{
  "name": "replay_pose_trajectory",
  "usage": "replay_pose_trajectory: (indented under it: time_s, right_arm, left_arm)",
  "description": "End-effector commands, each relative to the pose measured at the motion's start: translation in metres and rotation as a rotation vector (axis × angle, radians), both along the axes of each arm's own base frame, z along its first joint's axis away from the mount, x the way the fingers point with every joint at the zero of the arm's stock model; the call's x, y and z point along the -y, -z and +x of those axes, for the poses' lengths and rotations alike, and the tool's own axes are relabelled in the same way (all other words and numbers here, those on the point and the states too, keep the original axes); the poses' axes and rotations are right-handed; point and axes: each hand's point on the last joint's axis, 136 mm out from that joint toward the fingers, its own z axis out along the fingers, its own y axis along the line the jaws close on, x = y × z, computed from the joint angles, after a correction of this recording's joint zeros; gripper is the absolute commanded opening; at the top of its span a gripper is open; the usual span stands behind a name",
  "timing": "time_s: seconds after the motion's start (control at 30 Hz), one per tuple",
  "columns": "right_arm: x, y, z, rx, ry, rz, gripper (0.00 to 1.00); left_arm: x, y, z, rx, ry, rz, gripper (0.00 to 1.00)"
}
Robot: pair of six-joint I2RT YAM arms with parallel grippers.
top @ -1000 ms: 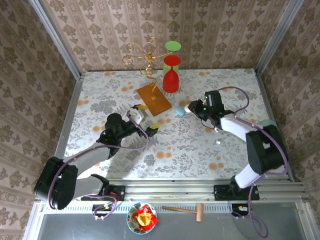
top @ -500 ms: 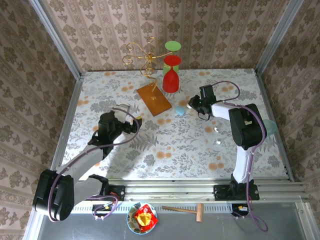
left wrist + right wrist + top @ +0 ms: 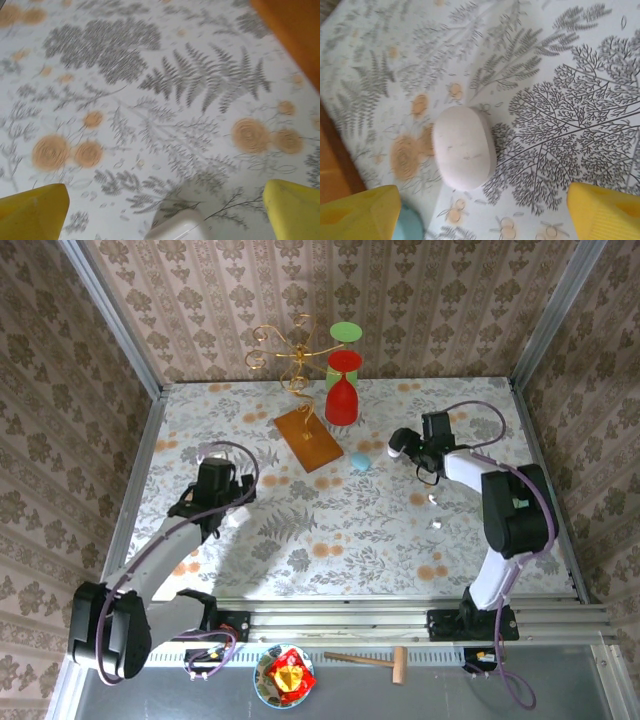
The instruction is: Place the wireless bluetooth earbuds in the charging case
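Yellow-padded and spread wide, the right gripper (image 3: pixel 480 214) hangs low over the flowered table (image 3: pixel 330 530) with nothing clamped between its fingers. The white charging case (image 3: pixel 464 147) lies closed on the surface just ahead of them, touching neither finger.

From above, that case (image 3: pixel 396 443) sits at about 2 o'clock from the table's middle. The light blue case (image 3: pixel 360 461) is just beside it, toward 8 o'clock. Two tiny white earbuds (image 3: pixel 432 499) lie loose on the table at roughly 5 o'clock from the white case, a little apart from each other and outside both cases.

The left gripper (image 3: pixel 165 210) is over the 9 o'clock side of the table, its fingers likewise well apart. A white rounded piece (image 3: pixel 175 227) shows at the bottom edge between them, touching neither; I cannot tell what it is.

At 12 o'clock from the middle lies a wooden board (image 3: pixel 309 438), with a red cup (image 3: pixel 342 400) just beyond it.
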Motion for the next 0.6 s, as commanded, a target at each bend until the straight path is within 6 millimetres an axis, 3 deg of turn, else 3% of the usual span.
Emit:
replay_pose_trajectory:
  time_s: [0.0, 0.37, 0.57]
  right_arm:
    - [-0.007, -0.016, -0.018, 0.034, -0.091, -0.054, 0.89]
    - [-0.071, -0.034, -0.065, 0.075, -0.332, -0.12, 0.9]
    - [-0.089, -0.036, -0.074, 0.083, -0.38, -0.147, 0.9]
  left_arm:
    - [-0.025, 0.015, -0.02, -0.106, -0.178, 0.014, 1.0]
    - [-0.011, 0.06, -0.034, -0.282, -0.315, -0.124, 1.0]
    - [-0.009, 0.076, -0.038, -0.345, -0.432, -0.226, 1.0]
